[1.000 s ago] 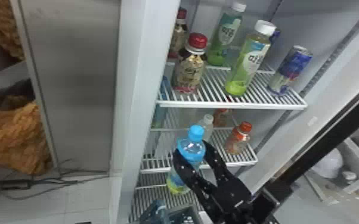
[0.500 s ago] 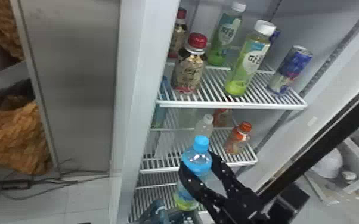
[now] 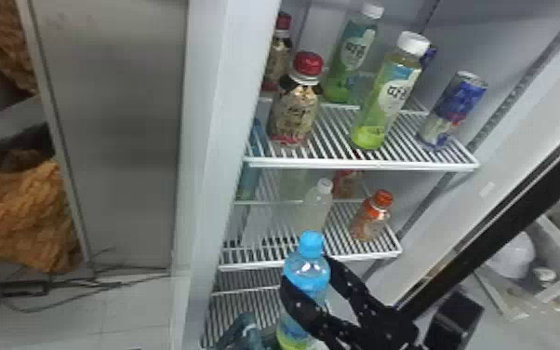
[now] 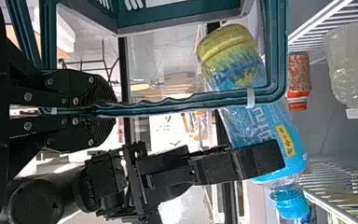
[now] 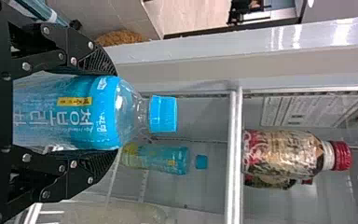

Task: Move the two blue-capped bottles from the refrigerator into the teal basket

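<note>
In the head view, my right gripper (image 3: 309, 281) is shut on a blue-capped bottle (image 3: 312, 270), held upright in front of the lower shelves. The right wrist view has this bottle (image 5: 88, 112) between the pads of my right gripper (image 5: 114, 112). Another blue-capped bottle (image 5: 161, 157) stands inside the refrigerator beyond it. Part of the teal basket (image 3: 245, 328) appears at the head view's bottom edge, beside the held bottle's lower end. In the left wrist view, my left gripper (image 4: 105, 111) is shut on the teal basket's handle (image 4: 177, 102); the held bottle's yellowish base (image 4: 230, 51) is visible through the handle loop.
The upper shelf (image 3: 363, 164) carries red-capped and white-capped bottles and a blue can (image 3: 453, 111). On the shelf below are a clear bottle (image 3: 316, 207) and an orange-capped bottle (image 3: 371, 216). The refrigerator's side wall (image 3: 218, 139) rises at the left.
My right gripper and the blue-capped bottle in it have moved downward in the head view, with the bottle's lower end now close to the basket.
</note>
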Controlling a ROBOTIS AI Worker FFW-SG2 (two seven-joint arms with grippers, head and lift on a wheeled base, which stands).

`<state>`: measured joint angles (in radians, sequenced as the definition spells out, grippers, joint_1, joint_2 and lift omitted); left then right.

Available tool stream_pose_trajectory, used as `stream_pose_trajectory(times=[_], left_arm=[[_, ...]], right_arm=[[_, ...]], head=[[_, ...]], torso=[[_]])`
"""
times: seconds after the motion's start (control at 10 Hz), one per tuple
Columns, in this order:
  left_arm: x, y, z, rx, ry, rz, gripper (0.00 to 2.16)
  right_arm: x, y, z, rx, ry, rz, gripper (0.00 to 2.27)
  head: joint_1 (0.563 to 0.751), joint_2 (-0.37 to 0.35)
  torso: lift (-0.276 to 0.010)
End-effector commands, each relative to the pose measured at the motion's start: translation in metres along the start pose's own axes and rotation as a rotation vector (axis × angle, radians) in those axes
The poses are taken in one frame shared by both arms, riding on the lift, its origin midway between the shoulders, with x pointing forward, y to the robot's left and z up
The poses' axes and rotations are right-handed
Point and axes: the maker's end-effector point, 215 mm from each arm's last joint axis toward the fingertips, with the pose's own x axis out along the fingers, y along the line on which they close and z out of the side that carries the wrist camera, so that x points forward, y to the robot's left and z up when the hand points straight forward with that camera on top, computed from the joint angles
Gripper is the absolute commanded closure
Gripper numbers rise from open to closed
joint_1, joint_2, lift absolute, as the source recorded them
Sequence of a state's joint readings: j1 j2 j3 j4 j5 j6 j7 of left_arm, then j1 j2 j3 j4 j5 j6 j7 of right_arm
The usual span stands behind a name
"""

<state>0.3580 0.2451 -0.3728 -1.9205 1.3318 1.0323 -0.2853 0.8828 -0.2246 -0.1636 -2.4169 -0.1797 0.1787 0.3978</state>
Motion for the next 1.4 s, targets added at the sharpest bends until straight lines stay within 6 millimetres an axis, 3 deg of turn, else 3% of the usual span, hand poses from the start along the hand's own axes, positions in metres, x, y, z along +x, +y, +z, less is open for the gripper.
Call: stream_pose_trajectory(times=[0.0,0.4,0.6,0.8,1.3], left_arm=[[0.0,0.0,0.001,0.0,-0.002,-0.001,1.09],[0.0,0.0,0.001,-0.003,-0.01,-0.001,1.09],[0.0,0.0,0.002,0.0,-0.01,-0.001,1.09],[0.0,0.0,0.002,0.0,-0.01,-0.001,1.09],[0.0,-0.001,0.004,0.0,-0.015,-0.003,1.09]], right_arm=[[0.0,0.002,-0.007,0.009,0.024,0.013,0.64],[0.0,0.004,-0.029,0.033,0.088,0.04,0.64],[0.009,0.002,-0.047,0.052,0.112,0.053,0.64],[0.021,0.013,-0.067,0.094,0.132,0.09,0.64],[0.028,0.014,-0.067,0.085,0.109,0.111,0.47]], head=[[0.695,-0.35],[0.695,-0.35],[0.695,-0.35],[0.695,-0.35],[0.695,-0.35]], torso=[[-0.154],[-0.154],[-0.154],[-0.154],[-0.154]])
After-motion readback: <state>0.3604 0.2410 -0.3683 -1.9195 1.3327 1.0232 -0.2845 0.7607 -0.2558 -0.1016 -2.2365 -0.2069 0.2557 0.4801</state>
